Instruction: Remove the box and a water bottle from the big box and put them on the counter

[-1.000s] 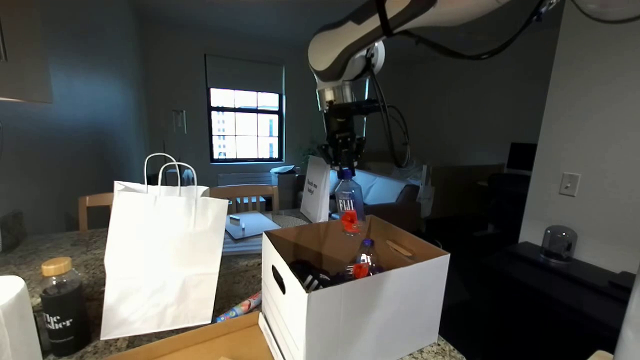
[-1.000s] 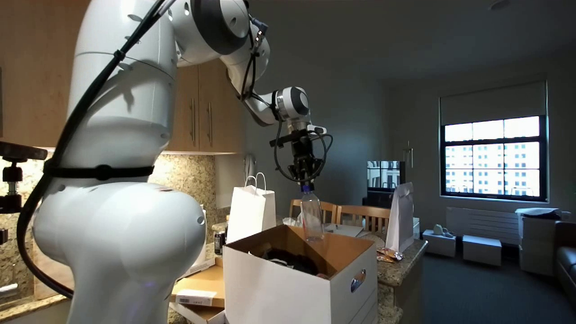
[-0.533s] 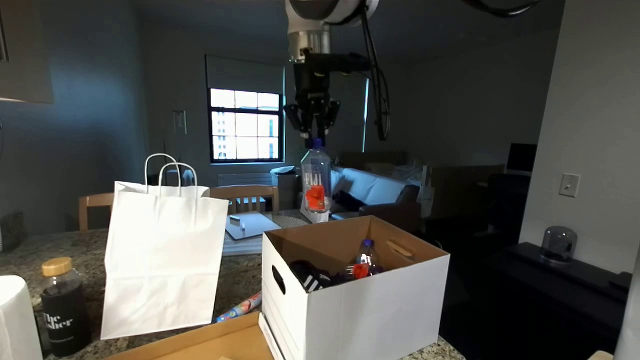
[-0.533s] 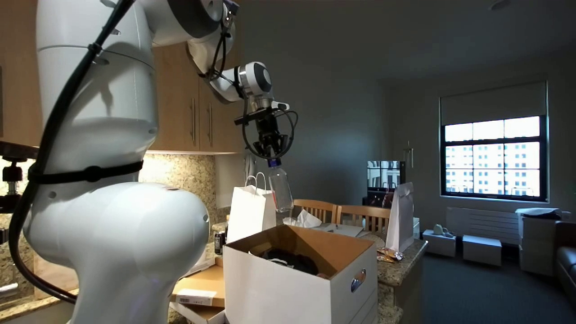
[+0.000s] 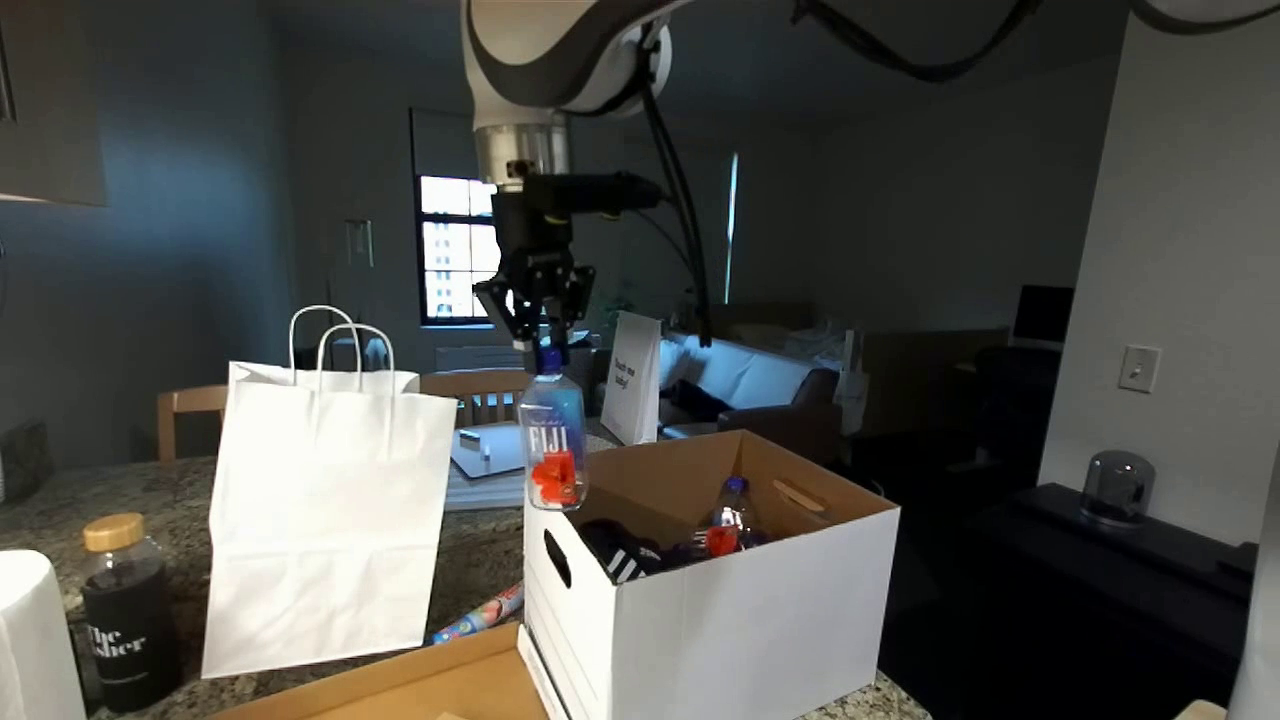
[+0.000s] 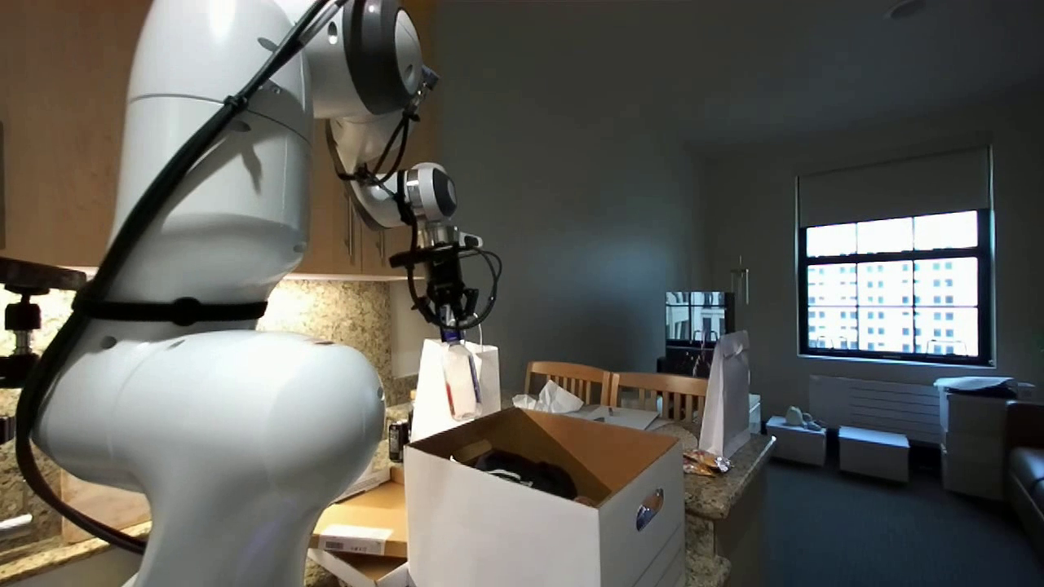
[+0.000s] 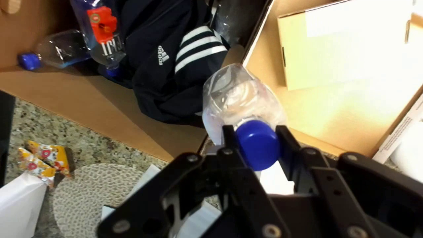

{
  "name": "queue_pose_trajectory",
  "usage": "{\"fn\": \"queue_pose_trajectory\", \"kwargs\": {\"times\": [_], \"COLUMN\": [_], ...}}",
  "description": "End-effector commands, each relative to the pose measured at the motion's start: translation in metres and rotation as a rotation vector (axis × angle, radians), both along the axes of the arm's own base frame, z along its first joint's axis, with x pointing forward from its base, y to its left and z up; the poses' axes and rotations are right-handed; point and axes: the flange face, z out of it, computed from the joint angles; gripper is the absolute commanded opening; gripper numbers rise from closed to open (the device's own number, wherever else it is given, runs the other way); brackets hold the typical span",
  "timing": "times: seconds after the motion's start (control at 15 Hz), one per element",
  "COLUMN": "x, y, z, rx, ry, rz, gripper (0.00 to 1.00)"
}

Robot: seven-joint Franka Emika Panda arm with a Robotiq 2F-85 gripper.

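Note:
My gripper [image 5: 545, 338] is shut on the blue cap of the clear water bottle [image 5: 553, 440], which hangs nearly upright. In an exterior view the bottle [image 6: 462, 383] is in front of the white paper bag. In the wrist view the gripper [image 7: 256, 140] has its fingers either side of the cap, and the bottle [image 7: 239, 96] is over the edge of the big box. The big white box [image 5: 745, 630] holds dark clothing [image 7: 158, 62] and more bottles [image 7: 62, 49]. A small tan box [image 7: 317, 56] lies in a cardboard tray beside it. The counter [image 7: 99, 132] is speckled stone.
The cardboard tray [image 5: 420, 680] adjoins the big box. A tall white paper bag [image 5: 325, 530] and a dark jar with a wooden lid [image 5: 125, 610] stand on the counter. Another white bag [image 6: 726, 399] and snack packets [image 6: 706, 462] are at the far side.
My gripper lifted the bottle up out of the big box, moved it left in both exterior views, then lowered it near the box's edge by the tray.

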Motion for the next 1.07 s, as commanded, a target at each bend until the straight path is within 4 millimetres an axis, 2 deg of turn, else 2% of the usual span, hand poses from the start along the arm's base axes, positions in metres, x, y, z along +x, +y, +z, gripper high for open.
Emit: {"fn": "queue_pose_trajectory", "kwargs": {"times": [0.0, 0.2, 0.33, 0.47, 0.8, 1.0], "x": [0.003, -0.001, 0.000, 0.008, 0.048, 0.065], "y": [0.031, 0.058, 0.070, 0.074, 0.058, 0.064], "z": [-0.019, -0.020, -0.033, -0.050, -0.114, -0.164], "rx": [0.031, 0.037, 0.032, 0.031, 0.072, 0.065], "ry": [-0.033, -0.083, -0.083, -0.088, -0.029, 0.035], "rz": [0.068, 0.125, 0.142, 0.116, 0.049, 0.003], "gripper": [0.13, 0.13, 0.13, 0.13, 0.13, 0.13]}}
